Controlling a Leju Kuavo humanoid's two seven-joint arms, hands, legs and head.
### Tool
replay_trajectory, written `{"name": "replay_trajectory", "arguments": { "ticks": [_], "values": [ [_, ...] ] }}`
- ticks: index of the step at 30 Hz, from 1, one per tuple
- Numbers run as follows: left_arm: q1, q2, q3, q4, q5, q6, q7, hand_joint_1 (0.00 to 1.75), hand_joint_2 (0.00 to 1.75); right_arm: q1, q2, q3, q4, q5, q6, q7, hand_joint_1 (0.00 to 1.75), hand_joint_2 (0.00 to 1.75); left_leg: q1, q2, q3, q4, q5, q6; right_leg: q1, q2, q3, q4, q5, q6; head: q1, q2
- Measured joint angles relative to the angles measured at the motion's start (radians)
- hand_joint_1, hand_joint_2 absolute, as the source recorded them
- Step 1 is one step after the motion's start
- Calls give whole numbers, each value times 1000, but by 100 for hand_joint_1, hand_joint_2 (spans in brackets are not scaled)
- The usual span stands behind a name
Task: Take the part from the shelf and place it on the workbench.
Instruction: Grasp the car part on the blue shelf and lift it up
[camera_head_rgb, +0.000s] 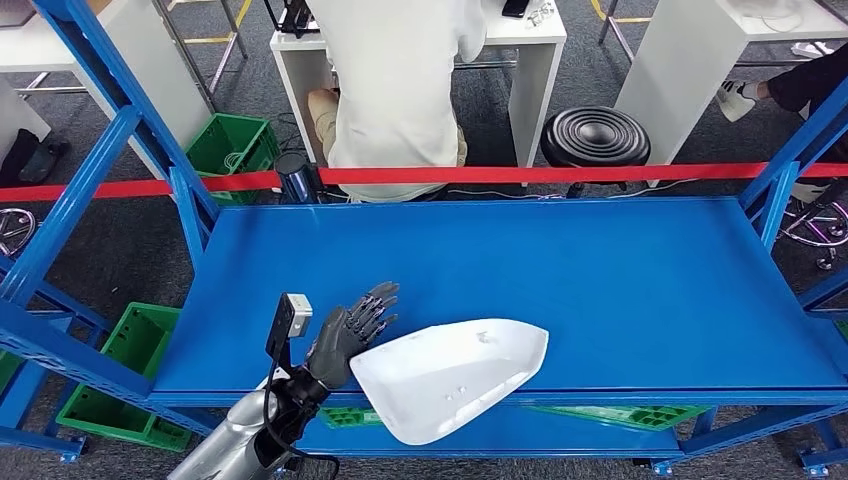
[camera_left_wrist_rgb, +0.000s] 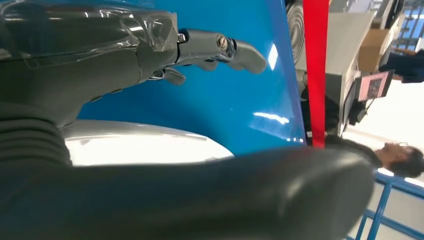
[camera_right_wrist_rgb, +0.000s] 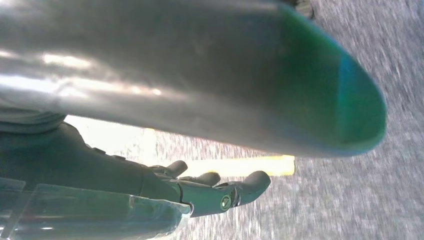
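A white curved shell part (camera_head_rgb: 450, 375) lies on the blue shelf surface (camera_head_rgb: 560, 260) at its near edge, its front overhanging the rim. My left hand (camera_head_rgb: 350, 325) is at the part's left end, fingers spread and stretched out flat above the blue surface. In the left wrist view the part (camera_left_wrist_rgb: 145, 147) shows between the straight fingers (camera_left_wrist_rgb: 220, 47) and the thick thumb; no finger closes on it. In the right wrist view, my right hand (camera_right_wrist_rgb: 200, 192) hangs over grey floor, fingers loosely apart and holding nothing.
Red tape (camera_head_rgb: 560, 174) runs along the far side of the shelf. Beyond it a person in a white shirt (camera_head_rgb: 395, 80) sits at a white desk beside a black stool (camera_head_rgb: 595, 135). Green crates (camera_head_rgb: 125, 370) stand at the lower left. Blue uprights (camera_head_rgb: 190, 215) flank the surface.
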Motion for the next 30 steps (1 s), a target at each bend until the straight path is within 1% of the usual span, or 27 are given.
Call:
{"name": "replay_trajectory", "arguments": {
  "ticks": [1,3,4,6,7,8,9,10,11,12,13,14,15,16,17,18,19,20,22,23,24,25,26,27,28,29,30],
  "values": [
    [0,-1,1,-3,-2,-1,2,0,0,1,-2,0,-6,0,-3,0,0,0,0,1,6,-14,7,2,-2,-2,0,-3,1,4,-1,0],
    [0,-4,3,-8,-8,-5,5,0,0,2,-8,-1,-19,0,-12,-3,0,0,6,3,25,-51,24,4,2,-11,-9,15,-8,5,1,0],
    [0,-7,3,-9,-10,-6,6,0,0,2,-13,-1,-24,0,-16,-5,0,0,10,5,33,-66,32,4,3,-16,-26,51,-25,2,2,0],
    [2,-11,3,-10,-14,-7,8,0,0,1,-20,-2,-30,0,-22,-8,0,0,10,7,35,-72,36,2,3,-20,-86,171,-76,-4,5,0],
    [4,-11,2,-10,-16,-7,9,0,0,1,-23,-3,-32,0,-24,-9,0,0,10,9,33,-71,36,2,2,-21,-115,227,-94,-2,5,0],
    [6,-11,2,-10,-17,-7,9,0,0,1,-24,-3,-33,0,-25,-9,0,0,10,9,32,-70,35,0,0,-21,-131,256,-100,4,6,0],
    [7,-11,2,-9,-17,-7,9,0,0,2,-24,-3,-33,0,-27,-9,0,0,11,9,31,-68,34,-2,-4,-22,-126,246,-90,14,6,0],
    [7,-11,2,-9,-17,-7,9,0,0,2,-25,-3,-34,0,-28,-9,0,0,12,9,30,-63,31,-7,-8,-25,-99,194,-65,27,6,0],
    [7,-11,2,-9,-18,-7,9,0,0,2,-25,-3,-35,0,-28,-9,0,0,14,9,28,-54,26,-14,-13,-30,-63,120,-39,39,6,0],
    [7,-10,2,-9,-18,-6,10,0,0,0,-25,-3,-36,0,-29,-9,0,0,13,9,23,-41,19,-24,-15,-34,-30,56,-17,45,7,0],
    [7,-10,2,-10,-18,-5,9,0,0,-1,-26,-3,-38,0,-30,-9,0,0,11,9,18,-28,12,-32,-15,-35,-8,14,-4,41,6,0],
    [8,-9,3,-10,-19,-4,9,0,0,-2,-27,-3,-41,0,-31,-9,0,0,9,9,13,-18,7,-38,-14,-36,-1,0,-3,33,4,0],
    [8,-9,3,-10,-19,-2,9,0,0,-1,-27,-3,-44,0,-32,-9,0,0,8,9,10,-13,4,-42,-11,-33,-2,4,-3,22,2,0],
    [8,-9,2,-11,-20,-1,8,0,0,-1,-28,-4,-48,0,-34,-9,0,0,10,9,8,-11,3,-44,-11,-32,-3,6,-2,13,-1,0],
    [8,-8,3,-11,-20,1,8,0,0,1,-29,-3,-52,0,-36,-9,0,0,13,8,6,-6,0,-48,-12,-31,-3,6,-1,8,-1,0],
    [8,-7,3,-11,-20,2,8,0,0,1,-29,-3,-56,0,-38,-9,0,0,16,7,1,9,-11,-54,-13,-31,-2,5,0,4,-1,0],
    [8,-7,3,-11,-22,5,6,0,0,1,-30,-4,-60,0,-43,-9,0,0,19,6,-13,41,-33,-60,-15,-30,-2,5,1,1,-2,0],
    [8,-7,3,-11,-26,12,3,0,0,2,-32,-4,-65,0,-49,-10,0,0,22,5,-35,93,-65,-67,-14,-30,-2,5,1,0,-2,0],
    [9,-6,2,-11,-54,48,-14,0,0,5,-36,-8,-80,0,-69,-10,0,0,28,5,-96,227,-127,-76,-12,-30,-3,5,1,-1,-3,0],
    [11,-6,2,-13,-81,85,-29,0,0,8,-39,-12,-90,0,-83,-10,0,0,30,5,-119,273,-141,-76,-10,-30,-3,5,0,-2,-3,0],
    [13,-7,2,-19,-118,140,-48,0,0,14,-43,-17,-104,0,-101,-9,0,0,31,5,-125,285,-136,-74,-8,-29,-2,5,0,-2,-3,0],
    [16,-9,2,-29,-160,212,-69,0,0,21,-48,-26,-123,0,-124,-9,0,0,30,4,-113,258,-112,-69,-6,-28,-1,5,0,-2,-3,0],
    [19,-12,1,-44,-202,290,-88,0,0,30,-54,-36,-146,0,-149,-9,0,0,29,3,-85,199,-78,-61,-4,-27,0,5,0,-2,-3,0],
    [20,-17,1,-63,-246,379,-109,0,0,40,-60,-49,-173,0,-176,-9,0,0,26,0,-49,124,-47,-48,-3,-26,1,4,0,-2,-2,0],
    [22,-21,-1,-84,-287,466,-130,0,0,50,-65,-61,-199,0,-201,-9,0,0,23,-1,-19,62,-24,-37,0,-25,1,3,0,-1,0,0],
    [23,-26,-4,-105,-332,566,-157,0,0,59,-71,-73,-225,0,-223,-9,0,0,19,0,0,23,-13,-28,0,-25,0,2,0,0,0,0],
    [25,-30,-10,-125,-381,672,-190,0,0,68,-75,-85,-249,0,-242,-9,0,0,14,1,8,3,-10,-21,-1,-25,-1,0,1,2,0,0]
  ]
}}
